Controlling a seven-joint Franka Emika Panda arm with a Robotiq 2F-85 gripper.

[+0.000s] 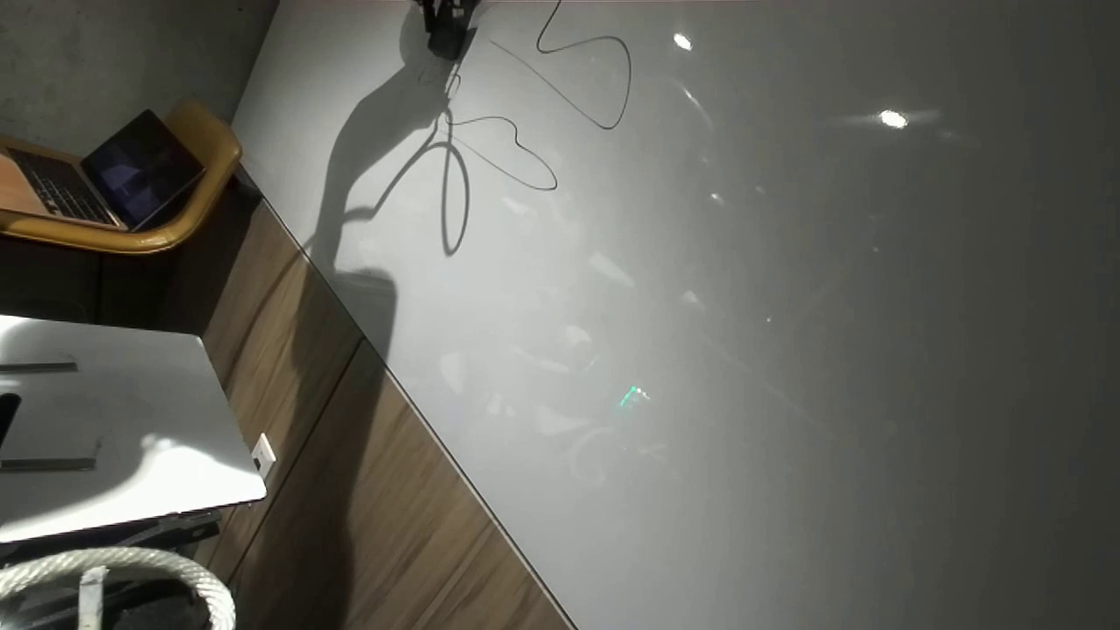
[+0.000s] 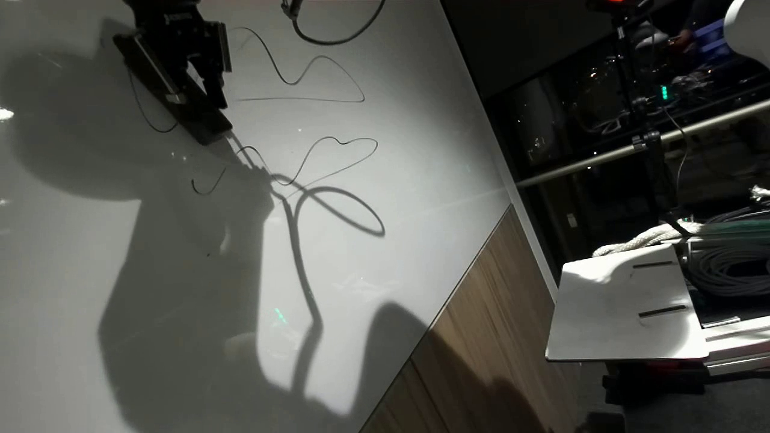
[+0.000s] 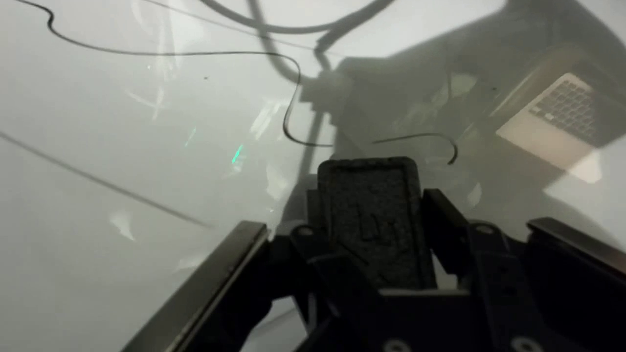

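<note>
A dark, felt-faced block like a whiteboard eraser [image 3: 371, 249] fills the space between the fingers of my gripper [image 3: 374, 210], which is shut on it. In both exterior views the eraser [image 2: 207, 123] slants in front of a glossy white board [image 1: 744, 507] near the top of the picture. Whether it touches the board, I cannot tell. Thin black lines [image 3: 171, 53] curve over the board. Just beyond the eraser's far end, a gap parts one wavy line from a short hooked stroke [image 3: 415, 136]. Another looping line [image 2: 322, 57] lies higher in an exterior view.
Wood panelling [image 1: 437, 507] borders the board. A laptop [image 1: 140, 171] rests on a yellow chair [image 1: 166, 238], and a grey tabletop [image 2: 607, 325] stands off the board's side. A black cable [image 2: 337, 42] hangs near the arm. Large arm and cable shadows, plus reflections, cross the board.
</note>
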